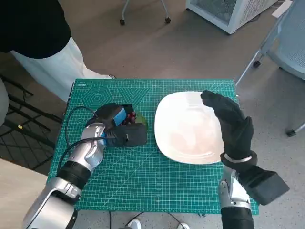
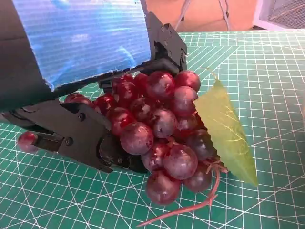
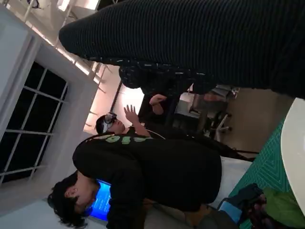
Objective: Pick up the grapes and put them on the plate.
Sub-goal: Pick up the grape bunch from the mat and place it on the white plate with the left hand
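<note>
Left hand on the grapes; right hand idle over the plate.

Black left hand with blue-taped back (image 1: 116, 125) sits over the bunch of dark red plastic grapes with a pale green leaf (image 2: 164, 133); its black fingers (image 2: 81, 138) close round the bunch from both sides, berries bulging between them. The bunch's lowest berries and reddish stem lie on or just above the green gridded cutting mat (image 1: 138, 176); contact cannot be told. One loose berry (image 2: 26, 140) shows beyond the fingers. The round white plate (image 1: 183, 129) lies just to that hand's right, apart from it. Right hand in black knitted glove (image 1: 231, 121) hangs above the plate's right edge, fingers together, holding nothing. A person in a black top (image 3: 152, 171) stands beyond the mat.
</note>
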You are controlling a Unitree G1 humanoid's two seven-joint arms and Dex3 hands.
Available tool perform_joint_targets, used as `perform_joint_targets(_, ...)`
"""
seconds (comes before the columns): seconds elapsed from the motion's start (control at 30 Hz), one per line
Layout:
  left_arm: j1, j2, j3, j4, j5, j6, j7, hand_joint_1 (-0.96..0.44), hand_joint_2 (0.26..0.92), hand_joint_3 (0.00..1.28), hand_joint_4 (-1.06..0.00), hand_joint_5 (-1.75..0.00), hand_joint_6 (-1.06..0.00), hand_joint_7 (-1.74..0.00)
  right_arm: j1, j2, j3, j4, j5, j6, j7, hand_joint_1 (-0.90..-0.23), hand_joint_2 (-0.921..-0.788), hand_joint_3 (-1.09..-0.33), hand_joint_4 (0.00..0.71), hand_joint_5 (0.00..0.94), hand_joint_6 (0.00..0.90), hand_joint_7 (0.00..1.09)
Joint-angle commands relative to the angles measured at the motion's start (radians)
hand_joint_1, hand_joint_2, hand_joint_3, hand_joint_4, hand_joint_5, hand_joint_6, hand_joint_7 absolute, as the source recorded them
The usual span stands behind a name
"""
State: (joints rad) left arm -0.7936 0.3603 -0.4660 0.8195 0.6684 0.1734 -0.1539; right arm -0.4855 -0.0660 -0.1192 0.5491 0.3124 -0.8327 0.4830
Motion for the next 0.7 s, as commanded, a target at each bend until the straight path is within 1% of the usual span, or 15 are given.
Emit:
perform_joint_targets(0.03, 0.019, 0.009, -0.004, 0.000, 0.000, 0.012, -0.022, 0.00, 0.920, 0.17, -0.53, -1.32, -0.54, -1.28, 0.007, 0.005, -0.006, 0.011, 0.003, 0.010, -0.003, -0.734, -0.921, -0.692, 0.355, 0.001, 0.017, 0.56)
perform_joint_targets(0.2, 0.027, 0.023, 0.003, -0.059, 0.001, 0.032, -0.037, 0.00, 0.920, 0.20, -0.50, -1.35, -0.51, -1.32, 0.005, 0.003, -0.008, 0.015, 0.003, 0.008, -0.004, -0.734, -0.921, -0.693, 0.355, 0.001, 0.017, 0.56)
perform_joint_targets(0.33, 0.042, 0.042, 0.013, -0.143, 0.002, 0.057, -0.059, 0.00, 0.921, 0.22, -0.48, -1.38, -0.48, -1.34, 0.002, 0.001, -0.011, 0.017, 0.004, 0.008, -0.002, -0.734, -0.921, -0.693, 0.356, 0.001, 0.017, 0.56)
perform_joint_targets(0.4, 0.056, 0.054, 0.020, -0.198, 0.002, 0.071, -0.072, 0.00, 0.920, 0.22, -0.47, -1.43, -0.50, -1.28, 0.000, 0.000, -0.012, 0.018, 0.006, 0.009, -0.001, -0.734, -0.921, -0.693, 0.356, 0.001, 0.016, 0.56)
perform_joint_targets(0.47, 0.071, 0.068, 0.030, -0.262, 0.003, 0.087, -0.084, 0.00, 0.921, 0.21, -0.46, -1.50, -0.55, -1.16, -0.002, -0.001, -0.014, 0.018, 0.008, 0.011, 0.000, -0.734, -0.921, -0.693, 0.355, 0.001, 0.016, 0.56)
perform_joint_targets(0.53, 0.090, 0.082, 0.043, -0.331, 0.004, 0.102, -0.094, 0.01, 0.921, 0.20, -0.47, -1.53, -0.58, -1.08, -0.004, -0.003, -0.017, 0.019, 0.010, 0.012, 0.001, -0.733, -0.921, -0.693, 0.355, 0.001, 0.016, 0.56)
perform_joint_targets(0.7, 0.151, 0.111, 0.088, -0.513, 0.003, 0.126, -0.099, 0.00, 0.921, 0.19, -0.49, -1.53, -0.59, -1.05, -0.010, -0.005, -0.022, 0.022, 0.013, 0.014, 0.002, -0.725, -0.921, -0.695, 0.355, 0.000, 0.015, 0.56)
